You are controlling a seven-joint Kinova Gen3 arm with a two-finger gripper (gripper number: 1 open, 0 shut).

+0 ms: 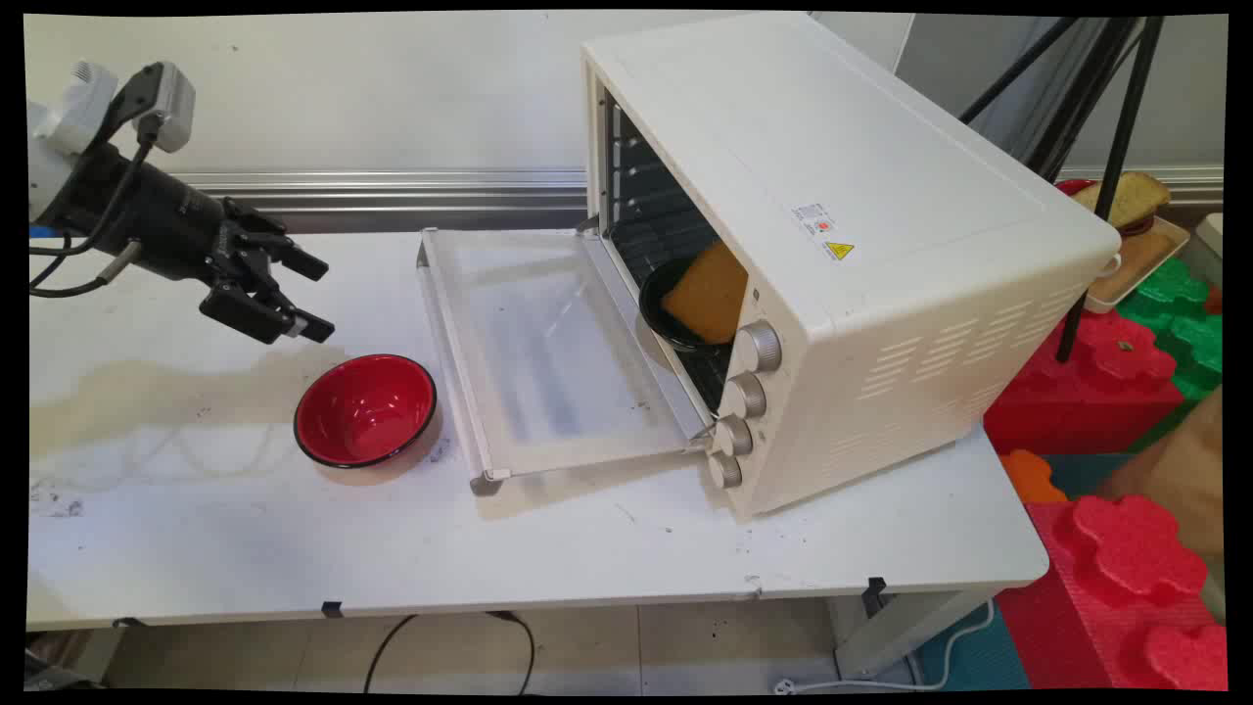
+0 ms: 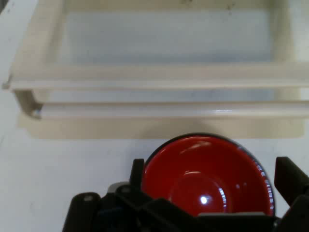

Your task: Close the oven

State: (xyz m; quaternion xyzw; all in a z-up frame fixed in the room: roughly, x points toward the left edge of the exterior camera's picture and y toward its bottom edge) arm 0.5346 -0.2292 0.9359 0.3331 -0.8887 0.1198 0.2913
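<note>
we hover our black two-finger gripper, fingers spread and empty, above the glossy red round bowl beside the cream toaster oven's lowered glass door.

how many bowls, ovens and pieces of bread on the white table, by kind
bowls: 2, a red bowl on the table and a black bowl inside the oven
ovens: 1, a cream toaster oven with its door open flat
bread: 1, a toast slice in the black bowl
total: 4
</note>
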